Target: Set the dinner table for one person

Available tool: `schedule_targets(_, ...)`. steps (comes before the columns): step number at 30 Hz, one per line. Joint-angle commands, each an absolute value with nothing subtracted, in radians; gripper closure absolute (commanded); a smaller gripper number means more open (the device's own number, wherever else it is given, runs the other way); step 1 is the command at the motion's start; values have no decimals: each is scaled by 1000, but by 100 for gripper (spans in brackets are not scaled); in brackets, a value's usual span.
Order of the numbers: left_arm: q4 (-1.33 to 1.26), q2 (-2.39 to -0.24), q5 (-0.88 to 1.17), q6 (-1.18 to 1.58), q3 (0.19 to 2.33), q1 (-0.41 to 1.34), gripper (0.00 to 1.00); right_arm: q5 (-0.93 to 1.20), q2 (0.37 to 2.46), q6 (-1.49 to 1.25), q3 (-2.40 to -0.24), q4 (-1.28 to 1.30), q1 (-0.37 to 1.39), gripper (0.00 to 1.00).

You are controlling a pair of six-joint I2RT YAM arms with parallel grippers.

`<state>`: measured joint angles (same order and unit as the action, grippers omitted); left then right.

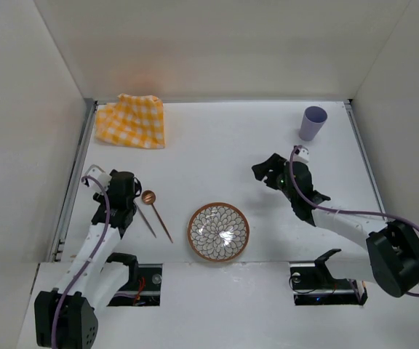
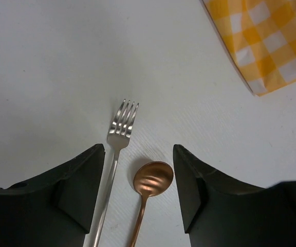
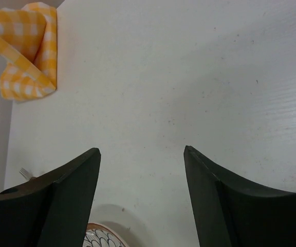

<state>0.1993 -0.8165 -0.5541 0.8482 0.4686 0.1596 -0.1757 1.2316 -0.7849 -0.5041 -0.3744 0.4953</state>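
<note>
The white dinner table point(image 1: 224, 153) holds a patterned plate with an orange rim point(image 1: 218, 231) near the front middle. Left of it lie a copper spoon point(image 1: 156, 212) and a silver fork point(image 1: 145, 218), side by side. My left gripper point(image 1: 133, 192) is open and empty just above them. In the left wrist view the fork point(image 2: 123, 123) and spoon bowl point(image 2: 153, 177) lie between its fingers point(image 2: 137, 149). My right gripper point(image 1: 264, 173) is open and empty over bare table right of centre; its wrist view point(image 3: 142, 150) shows the plate's rim point(image 3: 104, 237) at the bottom.
A yellow-and-white checkered cloth point(image 1: 132, 121) lies crumpled at the far left; it also shows in the left wrist view point(image 2: 266, 41) and the right wrist view point(image 3: 27, 49). A lilac cup point(image 1: 313, 122) stands upright at the far right. White walls enclose the table.
</note>
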Motion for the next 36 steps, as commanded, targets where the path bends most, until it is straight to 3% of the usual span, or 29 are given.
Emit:
schedule_targets(1,130,-818,-540,828,474,139,46,-169,1227,-775,-540,-429,496,28)
schedule_targets(3,112,-831,-529,827,488,128,46,-175,1239,-772,-537,-436,496,32)
schedule_targets(6,71,-873,-522,815,506,139,47,-128,1253,-772,-549,-425,496,52)
schedule_targets(9,11,-919,-515,799,518,174,60,-112,1244,-744,-549,-445,508,75)
schedule_targets(11,-27,-959,-503,779,550,211,83,-110,1261,-733,-555,-434,510,88)
schedule_targets(12,-46,-977,-506,756,569,225,89,-101,1267,-738,-560,-428,510,93)
schedule_targets(14,-90,-1014,-523,733,595,243,91,-94,1263,-741,-566,-417,515,94)
schedule_targets(17,-153,-1115,-543,698,670,232,84,-109,1244,-727,-560,-423,530,91)
schedule_targets(18,-155,-1170,-543,678,720,228,77,-110,1247,-726,-558,-423,531,86)
schedule_targets(21,-167,-1319,-552,620,849,238,54,-95,1279,-739,-566,-426,531,58)
schedule_targets(23,-172,-1405,-555,592,923,242,47,-87,1293,-730,-577,-425,531,42)
schedule_targets(25,-175,-1509,-560,565,1010,243,43,-86,1298,-724,-580,-428,533,33)
schedule_targets(36,-120,-1986,-558,307,1506,278,39,-60,1359,-704,-609,-430,561,28)
